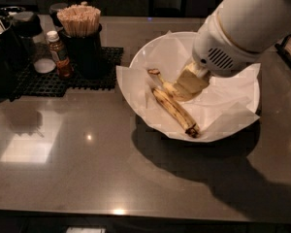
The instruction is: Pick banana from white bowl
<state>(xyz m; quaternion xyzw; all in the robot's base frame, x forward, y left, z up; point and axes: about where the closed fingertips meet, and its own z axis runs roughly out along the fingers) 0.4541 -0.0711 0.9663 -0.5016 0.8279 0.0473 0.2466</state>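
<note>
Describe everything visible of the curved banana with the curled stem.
The banana is yellow with brownish marks and a thin, curled, dark-tipped stem pointing up-left. It lies on crinkled paper in the white bowl, beside a longer banana. The gripper covers the end away from the stem; whether it touches the banana cannot be told.
</note>
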